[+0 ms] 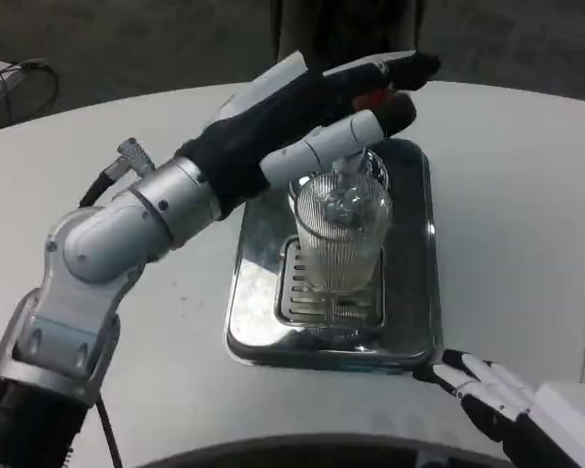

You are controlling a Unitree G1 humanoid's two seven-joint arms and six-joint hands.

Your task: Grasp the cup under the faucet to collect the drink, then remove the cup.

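1. Ribbed clear glass is the cup (339, 239), standing upright on the slotted grate (317, 297) of a shiny metal drip tray (409, 322) near the middle of the white table (517, 195)
2. The faucet itself is hard to make out: the left hand (302, 117) lies across the space above the cup and hides most of whatever sits there; only a bit of metal shows at the cup's mouth
3. The far end of the tray is partly covered by the same hand and forearm
4. The left hand reaches over the cup's top with fingers extended and close together, black fingertips past the cup; whether it presses on anything beneath cannot be told, and it does not wrap the cup
5. The right hand (512, 395) is cut off by the lower right corner; its fingers lie spread and relaxed, tips just beside the tray's near right corner, holding nothing
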